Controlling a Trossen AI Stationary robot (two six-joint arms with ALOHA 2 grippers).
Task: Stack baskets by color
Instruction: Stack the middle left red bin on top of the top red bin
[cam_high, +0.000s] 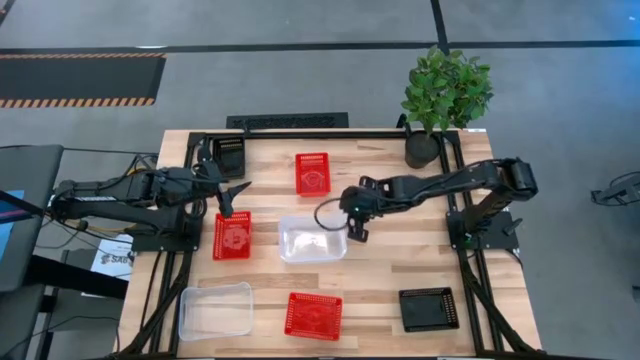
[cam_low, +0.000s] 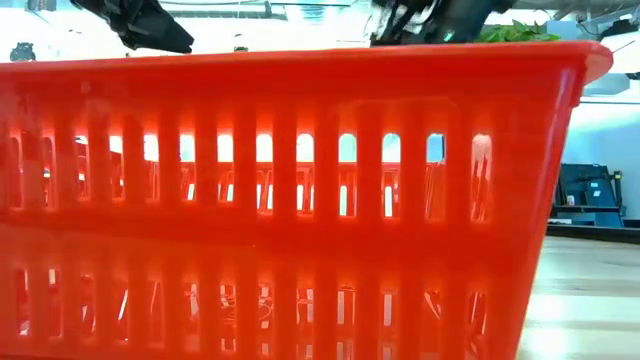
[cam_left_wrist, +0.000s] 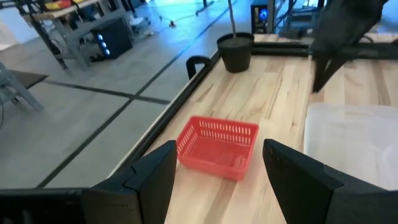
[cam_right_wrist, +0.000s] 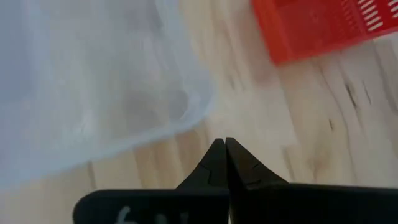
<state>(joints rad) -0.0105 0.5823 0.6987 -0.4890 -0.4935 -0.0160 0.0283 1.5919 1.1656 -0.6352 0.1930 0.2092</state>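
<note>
Three red baskets stand on the table: far middle (cam_high: 312, 173), left (cam_high: 232, 236) and near middle (cam_high: 313, 315). One clear basket (cam_high: 313, 238) stands at the centre and another (cam_high: 215, 310) at the near left. One black basket (cam_high: 429, 308) is at the near right, another (cam_high: 230, 155) at the far left corner. My right gripper (cam_high: 355, 232) (cam_right_wrist: 225, 146) is shut, its tips over bare wood just off the centre clear basket's (cam_right_wrist: 93, 81) right rim. My left gripper (cam_high: 228, 198) (cam_left_wrist: 217, 146) hangs open above the table's left side, facing the far red basket (cam_left_wrist: 217, 148).
A potted green plant (cam_high: 445, 95) stands at the far right corner. The near red basket (cam_low: 300, 200) fills the low view. A black frame (cam_high: 455, 190) runs along the table's sides. Bare wood lies between the centre clear basket and the near right black basket.
</note>
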